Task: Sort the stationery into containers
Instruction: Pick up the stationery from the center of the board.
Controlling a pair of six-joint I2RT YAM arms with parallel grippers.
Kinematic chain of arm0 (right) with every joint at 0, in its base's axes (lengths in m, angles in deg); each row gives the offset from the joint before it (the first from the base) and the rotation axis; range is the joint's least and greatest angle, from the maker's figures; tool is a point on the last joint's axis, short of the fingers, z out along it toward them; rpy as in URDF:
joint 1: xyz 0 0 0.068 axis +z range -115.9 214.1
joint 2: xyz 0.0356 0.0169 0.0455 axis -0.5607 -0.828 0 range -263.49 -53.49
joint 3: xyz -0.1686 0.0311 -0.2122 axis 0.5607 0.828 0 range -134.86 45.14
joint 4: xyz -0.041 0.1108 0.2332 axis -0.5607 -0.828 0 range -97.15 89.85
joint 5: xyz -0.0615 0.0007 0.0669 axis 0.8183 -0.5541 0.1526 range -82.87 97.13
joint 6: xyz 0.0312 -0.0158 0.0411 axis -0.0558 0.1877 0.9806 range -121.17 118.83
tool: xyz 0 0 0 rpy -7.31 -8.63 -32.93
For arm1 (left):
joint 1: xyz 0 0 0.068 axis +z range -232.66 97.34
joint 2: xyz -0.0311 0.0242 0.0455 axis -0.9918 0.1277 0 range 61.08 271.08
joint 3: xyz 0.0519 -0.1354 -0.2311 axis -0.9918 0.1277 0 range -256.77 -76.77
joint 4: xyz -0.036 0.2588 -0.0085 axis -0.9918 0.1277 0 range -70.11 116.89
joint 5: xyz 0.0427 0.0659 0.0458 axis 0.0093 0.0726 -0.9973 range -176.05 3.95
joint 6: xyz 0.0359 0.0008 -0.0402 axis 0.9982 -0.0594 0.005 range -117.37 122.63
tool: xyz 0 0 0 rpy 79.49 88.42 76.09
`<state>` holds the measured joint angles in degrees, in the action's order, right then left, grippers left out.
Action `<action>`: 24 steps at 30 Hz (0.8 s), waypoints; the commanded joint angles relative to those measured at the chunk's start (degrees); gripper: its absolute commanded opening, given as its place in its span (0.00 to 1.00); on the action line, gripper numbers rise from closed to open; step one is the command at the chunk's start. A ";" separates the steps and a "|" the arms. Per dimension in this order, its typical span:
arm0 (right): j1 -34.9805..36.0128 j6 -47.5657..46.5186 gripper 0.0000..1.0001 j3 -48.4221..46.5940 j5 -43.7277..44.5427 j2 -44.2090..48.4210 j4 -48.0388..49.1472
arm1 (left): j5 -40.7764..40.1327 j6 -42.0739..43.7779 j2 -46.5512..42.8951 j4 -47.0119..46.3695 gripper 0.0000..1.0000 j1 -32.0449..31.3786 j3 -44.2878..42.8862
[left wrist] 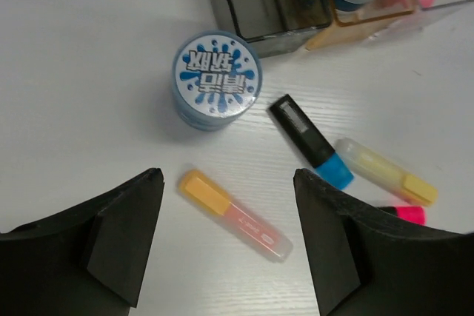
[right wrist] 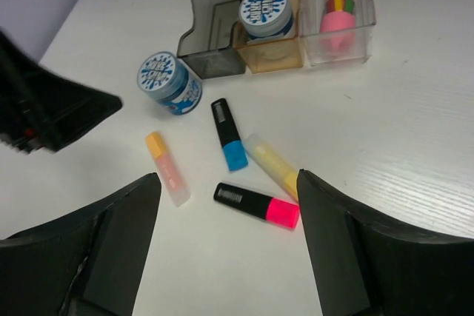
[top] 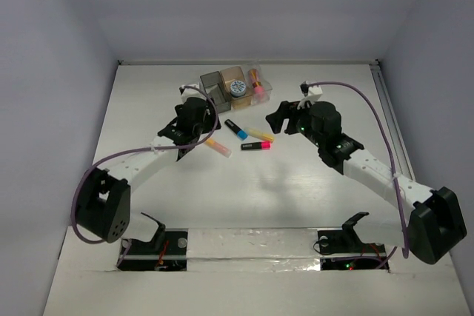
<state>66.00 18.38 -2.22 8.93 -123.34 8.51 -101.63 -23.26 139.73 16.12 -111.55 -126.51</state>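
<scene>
Hovering with left claw [left wrist: 228, 209] and right claw [right wrist: 228, 183], both spread wide, pinching nothing. Inside bin row [right wrist: 242, 57]: one tub [right wrist: 264, 11] in amber bin [right wrist: 280, 58], pink stick [right wrist: 337, 24] in clear bin [right wrist: 354, 49]. On tabletop [right wrist: 385, 131] just in front of bin row: second tub [right wrist: 169, 83] by grey bin [right wrist: 211, 42], then orange highlighter [right wrist: 167, 168], blue highlighter [right wrist: 229, 135], yellow highlighter [right wrist: 272, 166], pink highlighter [right wrist: 258, 205].

A white table [top: 296, 197] with a faint wood grain fills the floor of the scene. Pale lavender walls stand on three sides of it: a back wall [top: 252, 5], a left wall [top: 44, 109] and a right wall [top: 437, 72]. A thin metal rail [top: 386, 109] runs along the table's right edge, and a shiny strip of tape [top: 252, 246] crosses its near edge.
</scene>
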 commanded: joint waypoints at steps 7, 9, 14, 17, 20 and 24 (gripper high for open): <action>0.18 2.86 0.81 3.32 -9.09 4.28 2.94 | -7.02 7.69 13.27 2.01 0.73 -0.30 -10.37; 0.18 3.21 0.81 3.41 -10.15 4.37 3.63 | -7.01 8.48 15.81 2.18 0.75 -0.30 -11.61; 0.18 3.65 0.81 3.94 -12.00 3.49 4.87 | -8.60 9.01 19.69 3.51 0.76 0.31 -16.18; 0.18 3.83 0.81 4.11 -13.23 2.87 5.66 | -7.89 9.63 21.89 3.59 0.76 0.32 -18.80; 0.18 4.09 0.81 4.02 -13.32 2.35 5.75 | -7.89 9.81 24.09 3.59 0.74 0.32 -20.83; 0.18 4.27 0.81 3.85 -11.12 2.43 4.17 | -7.54 9.28 25.85 3.68 0.73 0.85 -21.37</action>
<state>66.00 22.07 2.00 -2.92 -121.28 10.87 -108.73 -14.25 165.19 19.73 -111.22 -145.70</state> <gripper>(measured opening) 0.811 0.739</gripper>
